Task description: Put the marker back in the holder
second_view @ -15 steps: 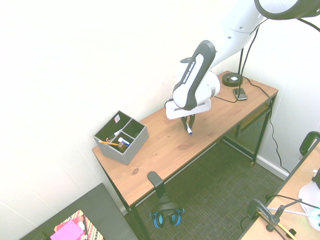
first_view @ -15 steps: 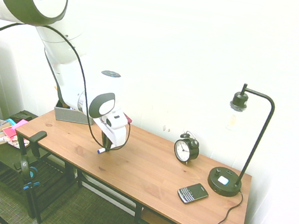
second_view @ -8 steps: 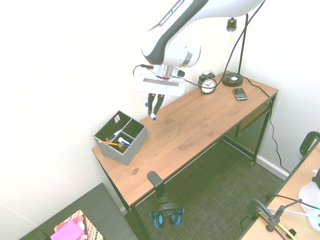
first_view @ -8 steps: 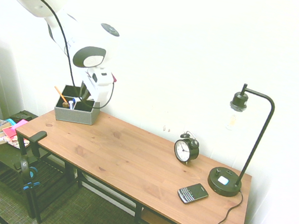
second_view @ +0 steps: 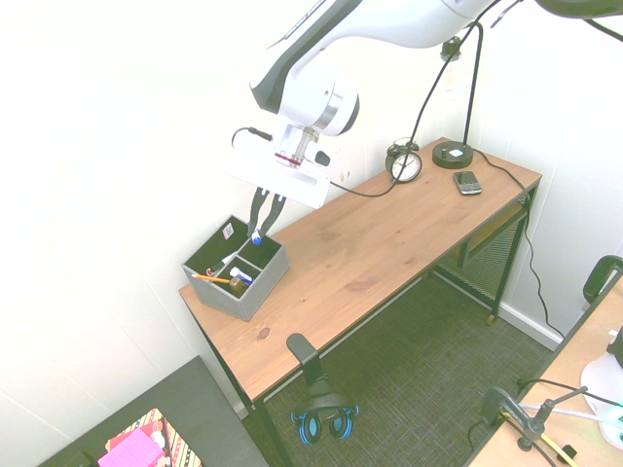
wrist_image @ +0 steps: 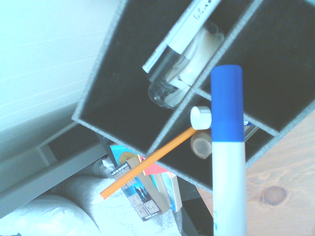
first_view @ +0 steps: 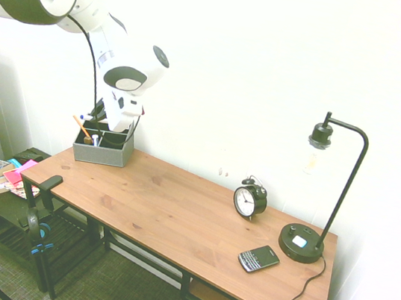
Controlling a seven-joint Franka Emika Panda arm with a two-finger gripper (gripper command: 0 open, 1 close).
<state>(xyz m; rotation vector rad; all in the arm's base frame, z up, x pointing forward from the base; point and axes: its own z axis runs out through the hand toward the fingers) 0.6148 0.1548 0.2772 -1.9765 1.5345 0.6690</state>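
Black two-finger gripper (second_view: 259, 232) clamped on white-barrelled, blue-capped marker (wrist_image: 229, 147), above grey fabric compartment box (second_view: 237, 268). Second exterior view: box at desk's (second_view: 389, 238) 9 o'clock end, black twin-bell alarm clock (second_view: 403, 163) toward 1 o'clock. Wrist view alone shows lettering on a grey-and-white pen (wrist_image: 184, 37) inside; barrel of held marker clear there, mostly cap in second exterior.

End effector (second_view: 256, 236) pointing downward
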